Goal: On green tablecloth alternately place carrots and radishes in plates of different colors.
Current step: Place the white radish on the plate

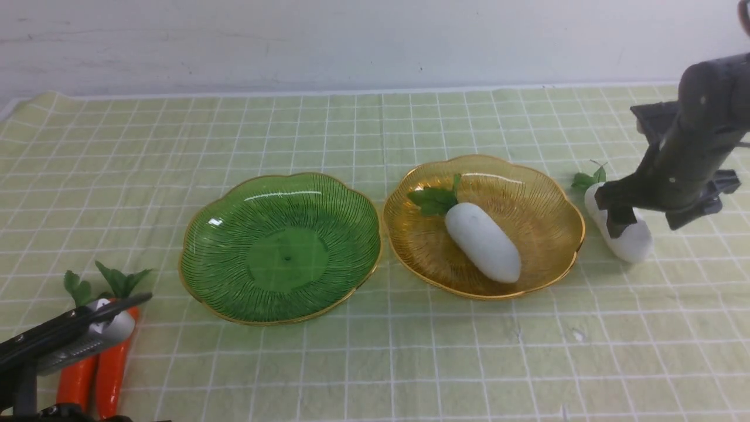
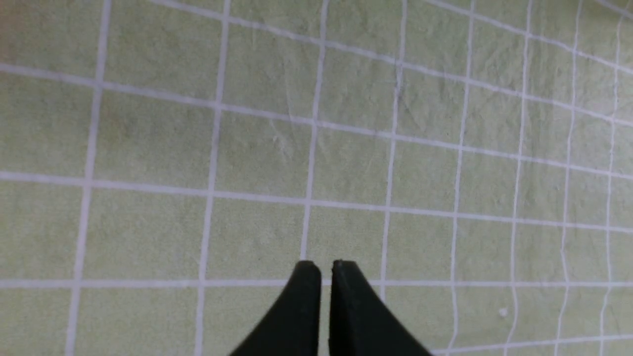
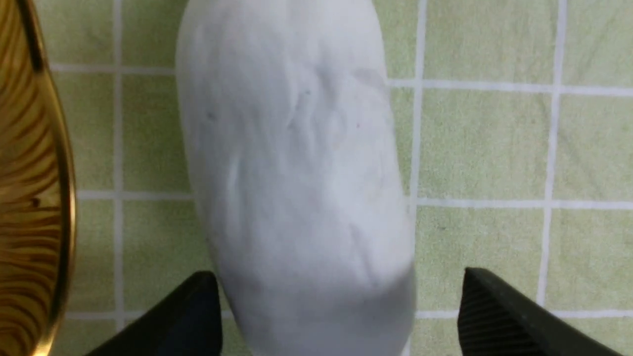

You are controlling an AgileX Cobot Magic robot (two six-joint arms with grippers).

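Two orange carrots (image 1: 96,372) lie side by side on the green tablecloth (image 1: 410,351) at the near left. My left gripper (image 1: 137,300) hangs away from their leafy ends, shut and empty; its wrist view shows the left gripper (image 2: 325,267) over bare cloth. The green plate (image 1: 281,252) holds nothing. One white radish (image 1: 483,241) lies in the amber plate (image 1: 527,199). The other radish (image 1: 630,243) rests on the cloth right of that plate. My right gripper (image 1: 644,225) straddles it, open. In the right wrist view the radish (image 3: 296,173) lies between the right gripper's (image 3: 339,279) fingers, with a gap on one side.
The amber plate's rim (image 3: 59,198) runs close beside the radish under my right gripper. The two plates sit almost rim to rim at mid-table. A white wall (image 1: 351,41) bounds the far edge of the cloth.
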